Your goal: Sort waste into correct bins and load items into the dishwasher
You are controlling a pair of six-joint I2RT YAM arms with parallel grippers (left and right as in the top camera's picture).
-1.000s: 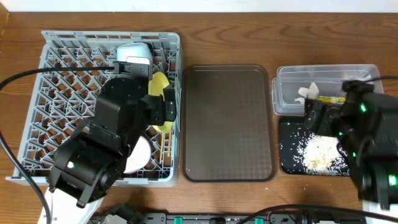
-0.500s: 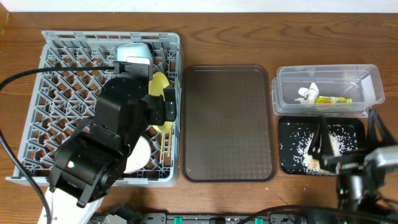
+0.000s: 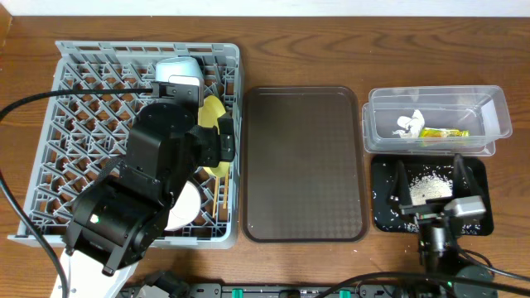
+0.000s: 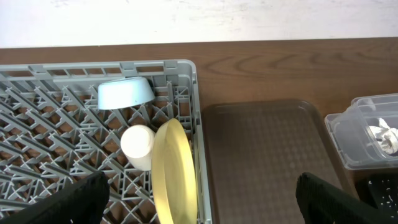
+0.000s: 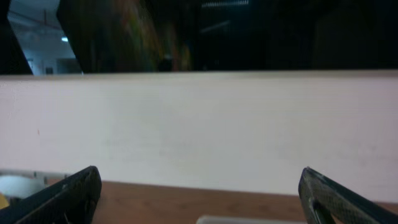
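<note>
The grey dishwasher rack (image 3: 83, 108) holds a light blue bowl (image 3: 178, 66), an upright yellow plate (image 3: 214, 112) and thin chopsticks (image 3: 220, 194). The left wrist view shows the bowl (image 4: 126, 93), the cream cup (image 4: 138, 144) and the plate (image 4: 174, 168). My left gripper (image 4: 202, 202) hangs open above them, holding nothing. The clear tub (image 3: 490, 108) contains a white tissue (image 3: 407, 124) and a yellow-green wrapper (image 3: 443, 132). Rice crumbs (image 3: 429, 189) lie in the black tray (image 3: 381, 211). My right gripper (image 3: 429, 175) stands open and empty over that tray.
A brown serving tray (image 3: 302, 161) lies between the rack and the bins. My left arm (image 3: 157, 165) covers the middle of the rack. The right wrist view shows a pale wall (image 5: 199, 124), a dark space above it and a strip of table.
My right arm has pulled back from over the tub toward the table's front edge, uncovering the tub. The left arm has not moved.
</note>
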